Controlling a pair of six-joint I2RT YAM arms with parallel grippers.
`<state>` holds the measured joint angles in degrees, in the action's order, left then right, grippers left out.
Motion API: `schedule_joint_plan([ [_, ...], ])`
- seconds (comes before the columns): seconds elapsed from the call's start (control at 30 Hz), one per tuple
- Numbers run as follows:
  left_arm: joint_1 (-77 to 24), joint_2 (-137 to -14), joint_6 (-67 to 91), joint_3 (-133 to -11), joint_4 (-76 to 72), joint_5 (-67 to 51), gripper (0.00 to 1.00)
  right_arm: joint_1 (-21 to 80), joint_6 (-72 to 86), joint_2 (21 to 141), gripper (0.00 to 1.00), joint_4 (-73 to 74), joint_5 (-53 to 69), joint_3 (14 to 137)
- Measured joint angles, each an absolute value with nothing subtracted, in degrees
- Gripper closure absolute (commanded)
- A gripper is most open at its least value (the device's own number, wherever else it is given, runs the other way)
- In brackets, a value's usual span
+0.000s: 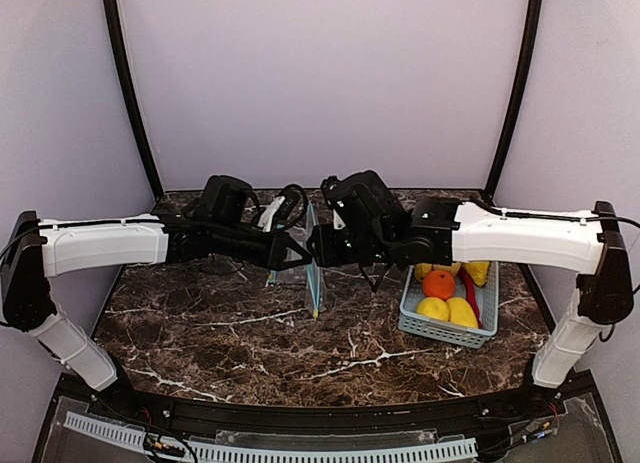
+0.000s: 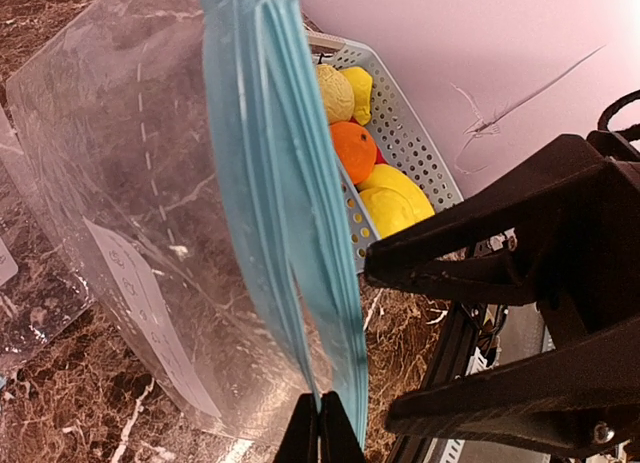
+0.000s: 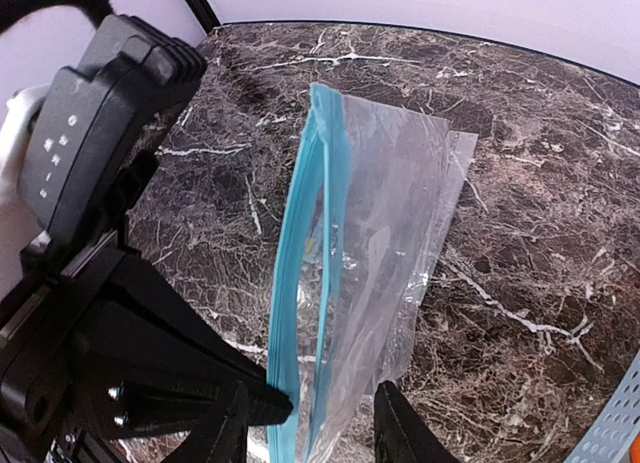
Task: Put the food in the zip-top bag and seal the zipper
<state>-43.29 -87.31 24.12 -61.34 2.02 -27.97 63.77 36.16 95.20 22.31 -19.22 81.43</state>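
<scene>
The clear zip-top bag (image 1: 311,275) with its blue zipper strip (image 2: 290,213) hangs upright over the table's middle, and nothing shows inside it. My left gripper (image 2: 321,425) is shut on one lip of that strip. My right gripper (image 3: 310,408) faces it from the other side. Its jaws stand apart on either side of the bag's (image 3: 390,213) top edge without pinching it. The food lies in the pale blue basket (image 1: 447,330) at the right: an orange (image 1: 438,284), yellow pieces (image 1: 433,308) and a red chili (image 1: 470,288). The orange (image 2: 352,150) also shows in the left wrist view.
The dark marble table (image 1: 220,333) spreads under both arms. The basket (image 2: 410,143) stands close to the right of the bag. Pale walls and black frame posts (image 1: 130,93) enclose the back and sides.
</scene>
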Motion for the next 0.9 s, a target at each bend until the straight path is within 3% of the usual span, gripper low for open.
schedule_joint_plan([
  [0.37,-43.35,-87.31,23.92,-61.34,2.24,-27.18,0.99,63.77,36.07,100.09,0.76,22.28,-24.64,82.91],
  [0.6,-43.38,-87.31,23.31,-61.34,2.81,-25.89,0.99,63.42,36.23,101.47,1.00,22.33,-26.02,82.91],
  [0.9,-43.40,-86.32,21.41,-61.36,8.99,-13.23,0.99,62.22,36.77,101.45,1.00,23.16,-28.75,82.30],
])
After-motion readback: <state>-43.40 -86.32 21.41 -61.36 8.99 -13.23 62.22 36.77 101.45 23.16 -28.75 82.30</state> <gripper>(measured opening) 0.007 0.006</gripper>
